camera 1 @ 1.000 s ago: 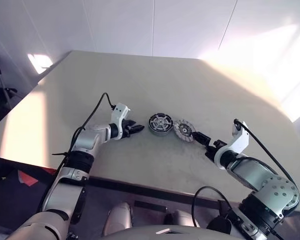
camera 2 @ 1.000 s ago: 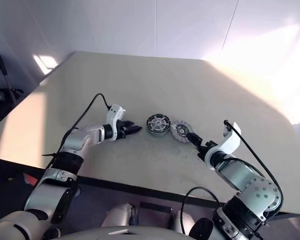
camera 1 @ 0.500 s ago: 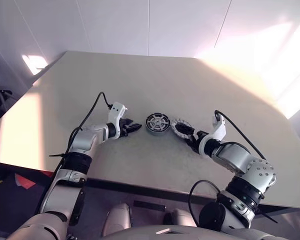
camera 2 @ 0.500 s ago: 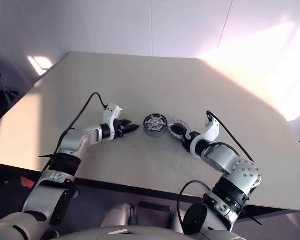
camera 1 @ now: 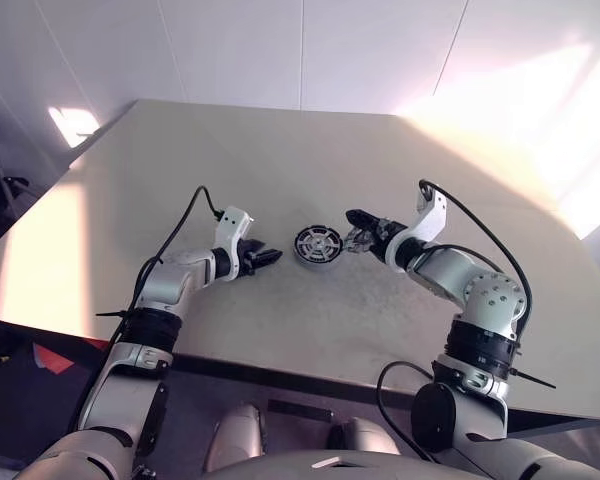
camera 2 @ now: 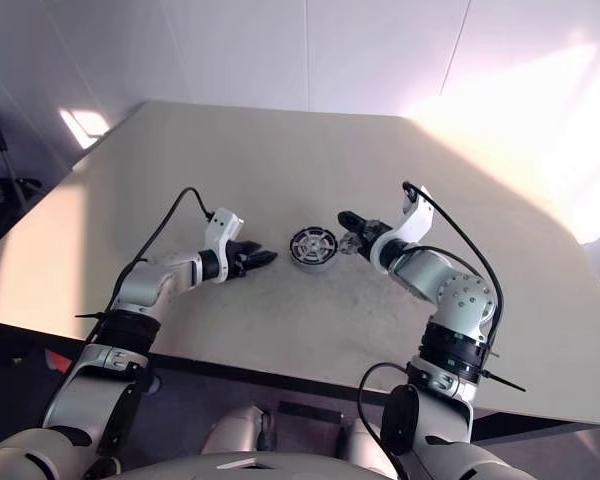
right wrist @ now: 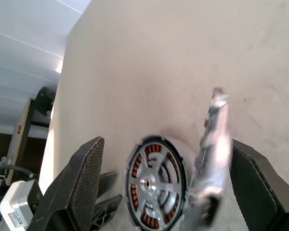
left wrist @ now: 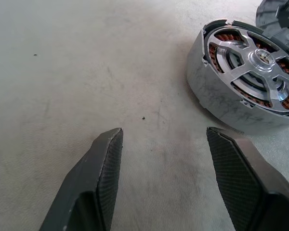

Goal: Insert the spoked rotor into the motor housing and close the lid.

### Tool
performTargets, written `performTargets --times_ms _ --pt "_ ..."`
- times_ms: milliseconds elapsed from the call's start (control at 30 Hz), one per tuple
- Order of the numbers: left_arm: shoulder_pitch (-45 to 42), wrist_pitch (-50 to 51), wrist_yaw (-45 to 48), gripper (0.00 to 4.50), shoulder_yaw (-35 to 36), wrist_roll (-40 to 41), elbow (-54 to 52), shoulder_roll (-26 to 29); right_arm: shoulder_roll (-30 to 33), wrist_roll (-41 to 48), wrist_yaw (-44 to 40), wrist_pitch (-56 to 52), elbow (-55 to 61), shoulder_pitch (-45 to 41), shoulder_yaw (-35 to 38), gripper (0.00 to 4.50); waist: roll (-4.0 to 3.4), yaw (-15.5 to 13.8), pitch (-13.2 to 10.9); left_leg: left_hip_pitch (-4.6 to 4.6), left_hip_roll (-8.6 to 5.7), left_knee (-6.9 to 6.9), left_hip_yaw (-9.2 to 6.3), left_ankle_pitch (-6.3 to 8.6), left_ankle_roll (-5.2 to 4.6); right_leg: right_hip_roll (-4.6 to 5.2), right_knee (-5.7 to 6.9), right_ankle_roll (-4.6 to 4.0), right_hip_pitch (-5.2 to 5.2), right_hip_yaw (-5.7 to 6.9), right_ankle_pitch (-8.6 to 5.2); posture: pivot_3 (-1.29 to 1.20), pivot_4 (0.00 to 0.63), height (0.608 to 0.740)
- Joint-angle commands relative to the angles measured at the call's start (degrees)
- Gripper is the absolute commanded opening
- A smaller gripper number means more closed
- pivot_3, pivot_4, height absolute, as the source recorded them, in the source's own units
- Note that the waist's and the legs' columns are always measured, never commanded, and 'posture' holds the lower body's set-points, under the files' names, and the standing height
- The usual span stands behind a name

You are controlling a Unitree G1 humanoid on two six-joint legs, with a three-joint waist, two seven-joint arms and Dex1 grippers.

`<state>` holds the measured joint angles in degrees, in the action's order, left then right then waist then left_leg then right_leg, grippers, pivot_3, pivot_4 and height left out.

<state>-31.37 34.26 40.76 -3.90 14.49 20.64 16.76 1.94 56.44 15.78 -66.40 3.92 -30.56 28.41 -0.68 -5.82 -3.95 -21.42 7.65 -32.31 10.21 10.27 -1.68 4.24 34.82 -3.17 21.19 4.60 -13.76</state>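
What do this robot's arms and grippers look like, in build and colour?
Both arms are silvery-grey rounded segments with white wrist housings, each trailing a looping black cable. The left gripper and right gripper each have two black fingers with finely cross-hatched textured pads, tapering toward the tips.

The motor housing (camera 1: 318, 244) (spoked rotor (left wrist: 260, 67) inside) sits on the table (camera 1: 280, 160).

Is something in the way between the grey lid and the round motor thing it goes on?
Nothing visible. The lid stands on edge right beside the motor housing, between the open fingers of the right gripper. The housing's top is uncovered, with the spoked rotor sitting inside.
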Motion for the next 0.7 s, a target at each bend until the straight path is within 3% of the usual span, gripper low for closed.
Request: performTargets --times_ms 33,433,633,700 --pt "-0.98 -0.15 -0.03 2.95 0.82 0.29 -2.33 0.72 1.02 -0.06 -3.25 1.23 -0.01 -1.47 -2.44 4.45 0.00 0.00 0.00 -0.07 0.00 -0.03 0.00 0.03 -0.05 0.00 -0.01 0.00 0.05 0.00 0.00 0.00 0.000 0.740" --pt "-1.35 -0.87 -1.01 2.95 1.17 0.27 -1.16 0.37 -1.31 3.74 -5.69 -3.50 1.87 -6.38 -8.82 4.45 0.00 -0.01 0.00 -0.18 0.03 -0.29 0.00 0.09 -0.15 0.00 0.04 -0.24 0.07 0.01 -0.11 0.00 0.000 0.740" --pt "-1.32 -1.16 -1.52 2.95 1.46 0.46 -1.16 0.14 0.70 -3.01 -9.87 0.65 1.83 -6.62 -14.80 4.45 0.00 -0.16 0.00 -0.20 0.03 -0.34 -0.01 0.10 -0.17 0.00 0.04 -0.23 0.06 0.01 -0.11 0.00 0.000 0.740" --pt "-0.99 -1.24 -1.54 2.95 1.66 0.59 -1.40 0.24 5.24 -9.40 -15.87 7.13 5.70 -4.94 -20.70 4.45 0.00 -0.33 -0.01 -0.24 0.02 -0.37 -0.02 0.10 -0.17 0.00 0.05 -0.19 0.06 0.01 -0.09 0.00 0.000 0.740"
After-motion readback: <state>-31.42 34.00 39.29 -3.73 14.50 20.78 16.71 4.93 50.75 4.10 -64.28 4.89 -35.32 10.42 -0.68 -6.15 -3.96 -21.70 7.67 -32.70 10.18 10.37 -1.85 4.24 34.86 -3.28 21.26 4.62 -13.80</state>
